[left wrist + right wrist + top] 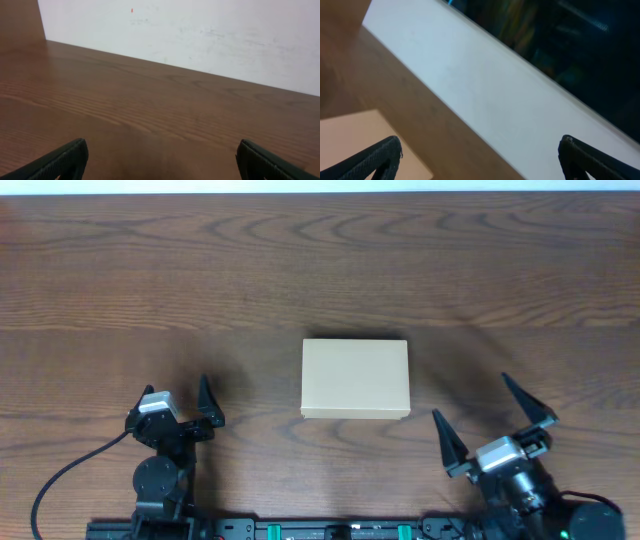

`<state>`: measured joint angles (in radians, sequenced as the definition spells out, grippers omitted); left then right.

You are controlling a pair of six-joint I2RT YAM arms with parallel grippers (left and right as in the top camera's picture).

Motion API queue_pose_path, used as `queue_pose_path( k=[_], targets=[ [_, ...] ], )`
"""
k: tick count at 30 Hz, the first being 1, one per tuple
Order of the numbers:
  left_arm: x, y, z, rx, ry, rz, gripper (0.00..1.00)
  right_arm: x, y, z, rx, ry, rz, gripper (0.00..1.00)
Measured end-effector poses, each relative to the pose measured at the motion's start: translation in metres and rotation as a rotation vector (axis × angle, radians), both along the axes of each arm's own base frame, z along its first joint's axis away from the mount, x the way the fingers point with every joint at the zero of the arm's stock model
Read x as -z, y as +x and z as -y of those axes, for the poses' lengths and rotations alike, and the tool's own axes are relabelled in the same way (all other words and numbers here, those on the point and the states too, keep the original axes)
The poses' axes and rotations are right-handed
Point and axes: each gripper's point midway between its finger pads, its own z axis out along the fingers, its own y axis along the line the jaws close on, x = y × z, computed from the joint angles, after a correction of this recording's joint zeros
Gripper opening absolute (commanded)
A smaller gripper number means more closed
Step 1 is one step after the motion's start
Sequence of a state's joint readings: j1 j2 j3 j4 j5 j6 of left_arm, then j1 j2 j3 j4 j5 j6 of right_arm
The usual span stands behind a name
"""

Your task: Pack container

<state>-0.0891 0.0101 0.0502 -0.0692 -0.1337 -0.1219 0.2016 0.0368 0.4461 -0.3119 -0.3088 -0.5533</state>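
The container is a plain tan cardboard box. It lies flat at the middle of the wooden table with its lid down. A corner of it also shows at the lower left of the right wrist view. My left gripper is open and empty, near the front edge, to the left of the box and apart from it. In the left wrist view only bare table lies between its fingers. My right gripper is open and empty at the front right of the box, not touching it. Its fingers are spread wide in the right wrist view.
The wooden table stretches back to a white wall strip. No small stationery shows in any view. A black cable runs from the left gripper at the front left.
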Motion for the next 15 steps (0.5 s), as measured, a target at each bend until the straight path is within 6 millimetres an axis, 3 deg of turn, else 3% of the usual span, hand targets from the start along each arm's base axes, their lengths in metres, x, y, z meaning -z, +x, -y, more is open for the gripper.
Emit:
queue_pose_path(
  k=[5, 15],
  targets=[
    [0.0, 0.0, 0.0, 0.0, 0.0, 0.0, 0.95, 0.039, 0.018, -0.005, -0.011, -0.005, -0.018, 0.99],
    [0.0, 0.0, 0.0, 0.0, 0.0, 0.0, 0.95, 0.067, 0.044, 0.009, 0.097, 0.055, 0.037, 0.99]
  ],
)
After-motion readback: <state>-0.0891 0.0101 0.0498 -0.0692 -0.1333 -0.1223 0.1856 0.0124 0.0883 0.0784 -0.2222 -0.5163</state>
